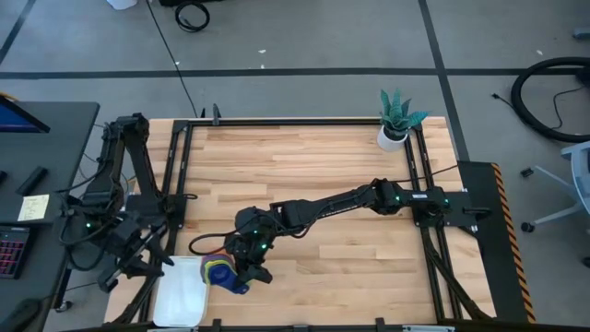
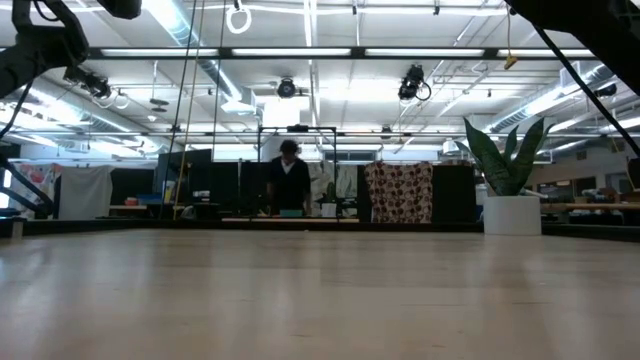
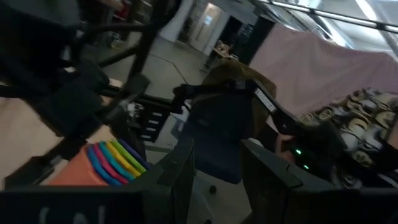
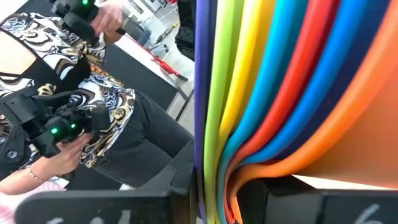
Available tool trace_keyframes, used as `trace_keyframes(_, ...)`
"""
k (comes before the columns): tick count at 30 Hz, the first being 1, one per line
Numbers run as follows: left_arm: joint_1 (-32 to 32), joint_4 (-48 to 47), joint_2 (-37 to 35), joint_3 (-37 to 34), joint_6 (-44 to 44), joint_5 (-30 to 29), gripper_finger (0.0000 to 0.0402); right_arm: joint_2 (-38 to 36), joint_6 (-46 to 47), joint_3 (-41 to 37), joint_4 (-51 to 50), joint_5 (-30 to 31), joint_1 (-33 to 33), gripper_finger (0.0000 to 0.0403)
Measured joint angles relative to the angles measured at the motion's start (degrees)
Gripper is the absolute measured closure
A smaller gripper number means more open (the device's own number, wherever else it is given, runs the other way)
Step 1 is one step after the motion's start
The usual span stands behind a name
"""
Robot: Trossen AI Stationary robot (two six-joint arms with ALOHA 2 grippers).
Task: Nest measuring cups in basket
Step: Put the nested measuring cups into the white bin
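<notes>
Cups [image 1: 221, 273], nested in one colourful stack, sit low and left of centre in the high view, at the right edge of the white basket [image 1: 181, 293] on the counter [image 1: 323, 175]. Right end effector [image 1: 247, 273] reaches in from the right and is closed on the stack; its wrist view shows the layered rims [image 4: 273, 99] pinched between the dark fingers [image 4: 180, 186]. Left end effector [image 1: 138, 267] waits at the far left beside the basket, fingers apart and holding nothing. Plant [image 1: 396, 118] stands at the upper right. A person [image 4: 81, 118] stands beyond the counter.
</notes>
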Motion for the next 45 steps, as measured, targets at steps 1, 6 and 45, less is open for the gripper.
trace_keyframes(1, 0.0, 0.0, 0.0, 0.0, 0.01, -1.2, 0.0269, -0.01, 0.0, 0.0, 0.0, 0.39, 0.01, 0.0326)
trace_keyframes(6, 0.0, 0.0, -0.02, 0.0, 0.15, -7.33, 0.0269, -0.01, 1.71, 0.0, 0.0, 4.39, -0.02, 0.0326)
trace_keyframes(45, 1.72, -5.55, -0.02, 0.0, 4.34, -0.33, 0.0269, -0.12, 9.54, 0.0, 16.73, 39.53, -0.43, 0.0326)
